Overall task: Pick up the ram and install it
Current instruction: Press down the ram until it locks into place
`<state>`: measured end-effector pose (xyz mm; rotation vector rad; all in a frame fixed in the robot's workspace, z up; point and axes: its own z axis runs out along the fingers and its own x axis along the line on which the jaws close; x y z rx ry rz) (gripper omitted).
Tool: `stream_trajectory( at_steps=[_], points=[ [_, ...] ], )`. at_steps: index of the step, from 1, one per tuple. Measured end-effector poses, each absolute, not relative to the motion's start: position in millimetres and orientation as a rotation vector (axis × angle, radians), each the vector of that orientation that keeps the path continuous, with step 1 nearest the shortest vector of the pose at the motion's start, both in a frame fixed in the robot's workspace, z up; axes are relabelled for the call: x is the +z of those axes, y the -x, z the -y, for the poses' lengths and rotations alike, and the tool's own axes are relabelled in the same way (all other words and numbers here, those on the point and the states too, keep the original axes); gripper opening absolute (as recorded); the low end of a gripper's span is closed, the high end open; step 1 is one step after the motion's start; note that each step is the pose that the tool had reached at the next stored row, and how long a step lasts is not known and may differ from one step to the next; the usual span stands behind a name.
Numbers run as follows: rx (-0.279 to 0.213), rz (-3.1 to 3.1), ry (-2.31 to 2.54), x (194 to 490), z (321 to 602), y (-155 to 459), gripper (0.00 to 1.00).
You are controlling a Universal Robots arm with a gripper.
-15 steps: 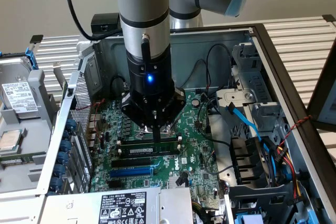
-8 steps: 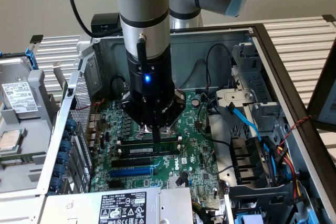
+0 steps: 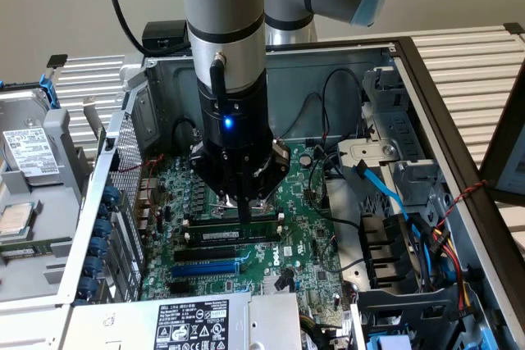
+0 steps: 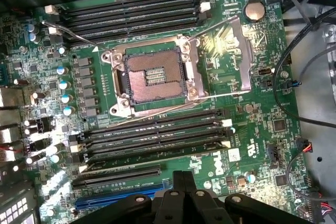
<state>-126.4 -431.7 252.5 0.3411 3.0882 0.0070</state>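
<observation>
Poised with the gripper (image 3: 246, 211) low over the motherboard (image 3: 320, 243), at the black slots (image 4: 152, 135) lying at 6 o'clock of the CPU socket (image 4: 155, 74). Cannot tell whether apart, together or clamped. Appears to have the ram (image 3: 234, 235) along one slot right under the tips, at 12 o'clock of the blue slot (image 3: 205, 268). Risks: pressing off-centre and seating one end only, with a latch left unlocked; bearing down askew and flexing the board or scraping a neighbouring slot.

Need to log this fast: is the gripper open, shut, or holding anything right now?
Gripper: low over the motherboard by the black slots; open or shut, and holding anything, cannot be told.
</observation>
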Motion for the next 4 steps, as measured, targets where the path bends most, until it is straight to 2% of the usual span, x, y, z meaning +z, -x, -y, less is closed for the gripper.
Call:
stream_trajectory(
  at_steps=[4],
  points=[
    [0.007,-3.087,-0.348,252.5,431.7,126.4,0.10]
  ],
)
